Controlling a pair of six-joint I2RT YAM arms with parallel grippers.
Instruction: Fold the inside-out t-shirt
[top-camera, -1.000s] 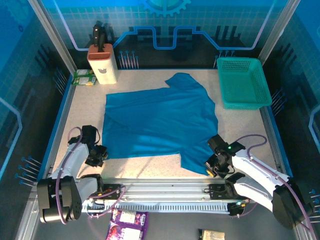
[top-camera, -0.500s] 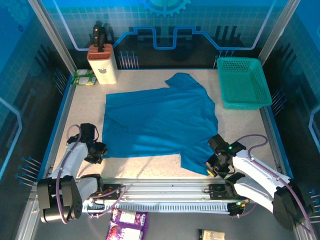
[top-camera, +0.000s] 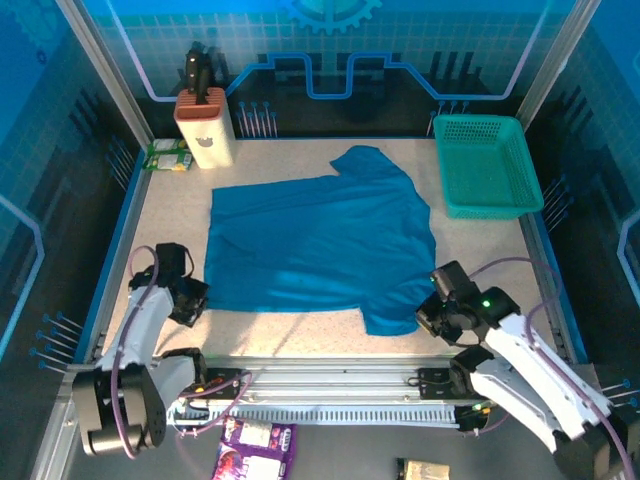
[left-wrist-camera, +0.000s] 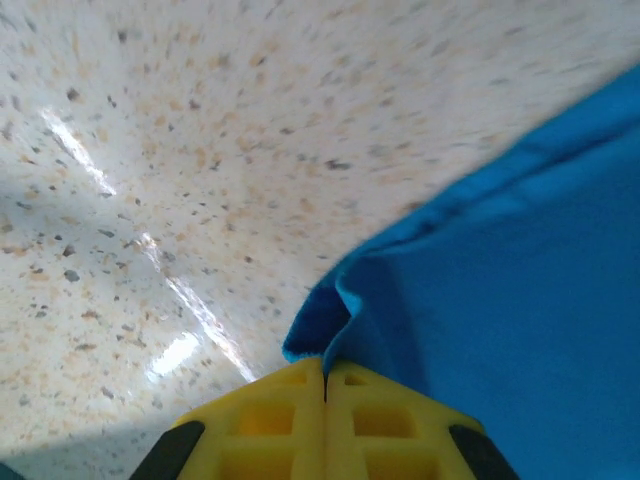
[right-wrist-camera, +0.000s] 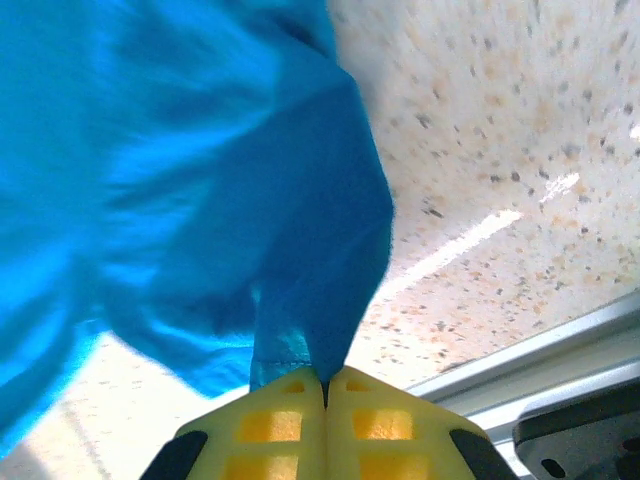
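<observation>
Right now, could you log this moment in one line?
left hand: shut on t-shirt | right hand: shut on t-shirt | fold: pending

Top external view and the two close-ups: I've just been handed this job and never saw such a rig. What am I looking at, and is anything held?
The wide picture comes from a fixed camera above and behind two robot arms bolted at the table's near edge: the left arm at lower left, the right arm at lower right. On the speckled table lies a blue t-shirt, spread mostly flat. At the far side are a teal mesh basket, a white knife block and a small green packet. The close-ups come from a camera on each wrist; the yellow blocks at the bottom are that arm's jaws. In both, the jaws are closed with blue cloth pinched between them, so each arm holds one near corner of the shirt.
</observation>
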